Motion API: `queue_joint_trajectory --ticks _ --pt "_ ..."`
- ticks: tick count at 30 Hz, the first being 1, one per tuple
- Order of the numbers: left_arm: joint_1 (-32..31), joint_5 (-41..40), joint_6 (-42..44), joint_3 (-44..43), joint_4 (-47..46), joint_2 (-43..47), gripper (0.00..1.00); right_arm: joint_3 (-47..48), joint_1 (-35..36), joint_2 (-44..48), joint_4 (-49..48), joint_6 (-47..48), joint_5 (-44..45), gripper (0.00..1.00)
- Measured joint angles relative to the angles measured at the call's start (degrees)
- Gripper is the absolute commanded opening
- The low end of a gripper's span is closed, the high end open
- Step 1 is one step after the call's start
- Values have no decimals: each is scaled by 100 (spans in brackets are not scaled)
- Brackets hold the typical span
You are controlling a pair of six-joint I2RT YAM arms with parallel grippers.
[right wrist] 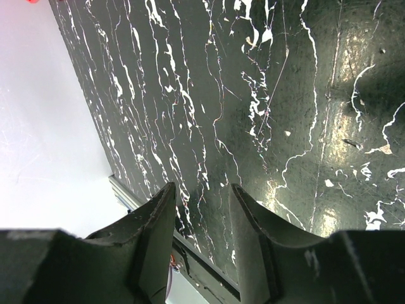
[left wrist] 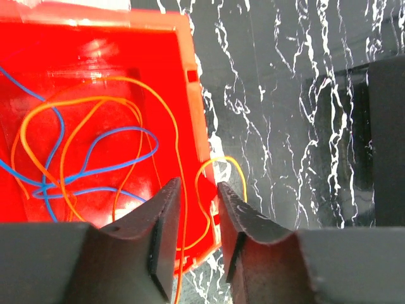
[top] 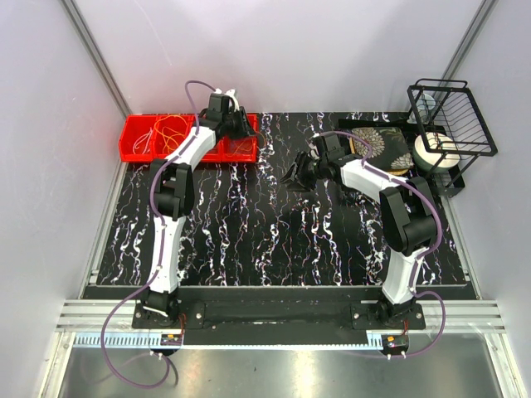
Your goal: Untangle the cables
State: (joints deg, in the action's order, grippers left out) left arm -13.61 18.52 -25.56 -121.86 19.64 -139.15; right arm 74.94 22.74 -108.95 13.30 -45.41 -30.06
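- Black marbled table [top: 249, 240] lay beneath both arms.
- Left gripper [left wrist: 197, 190]: jaws narrowly apart, with an orange strand [left wrist: 182, 240] running lengthwise between them, unpinched.
- Right gripper [right wrist: 201, 193]: jaws spread, holding nothing.
- Cables [left wrist: 82, 158] coiled inside the red bin [left wrist: 196, 107]; a yellow loop [left wrist: 218, 159] arched over its rim.

Top view: fixed high at near edge, looking down across whole bench [top: 274, 240]. Left wrist view: tight behind left gripper [left wrist: 197, 185], facing red bin [left wrist: 164, 63] and bench just ahead, both shared with top view. Right wrist view: tight behind right gripper [right wrist: 202, 187], bench surface ahead, shared too.
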Motion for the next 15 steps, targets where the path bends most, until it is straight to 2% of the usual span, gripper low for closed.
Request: queue_joint_trajectory --ticks 7,9,15 --pt "15 7 -125 -70 -125 -59 9 0 20 -7 -2 22 -2 45" --pt "17 13 -155 -72 -149 -61 1 0 33 -22 -2 22 -2 45" --pt "46 9 -214 -81 -188 -61 0 0 61 -74 -4 31 -2 45"
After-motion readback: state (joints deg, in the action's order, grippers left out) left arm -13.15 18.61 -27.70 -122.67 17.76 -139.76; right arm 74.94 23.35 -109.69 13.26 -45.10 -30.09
